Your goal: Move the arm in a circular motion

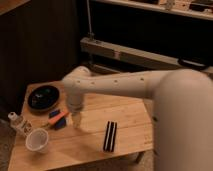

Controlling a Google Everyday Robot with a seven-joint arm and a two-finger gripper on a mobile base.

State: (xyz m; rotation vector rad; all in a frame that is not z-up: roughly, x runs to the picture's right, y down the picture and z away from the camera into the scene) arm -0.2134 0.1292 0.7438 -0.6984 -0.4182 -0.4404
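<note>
The gripper [77, 119] is found at the narrow, tapered tip of the arm [120, 85], pointed straight down and held low over the counter [131, 107]. Whether the jaws are spread or pressed together cannot be told.

Directly above that tip, the arm is bent at a rounded elbow over the left-centre of the counter. From there a thick, smooth, cream-white tube, dotted with small dark holes, is stretched away to the right, and a far bulkier segment is seen filling the lower right of the view.

Just left of the tip, small blue and orange pieces [59, 119] are laid on the pale wooden planks. To the right, apart from the tip, a flat black rectangular block [110, 136] with pale lengthwise stripes is set. A white cup [38, 140] is placed near the front left corner, mouth up, with a small white bottle [17, 122] near it at the left edge. A dark round dish [44, 96] is set at the back left.
</note>
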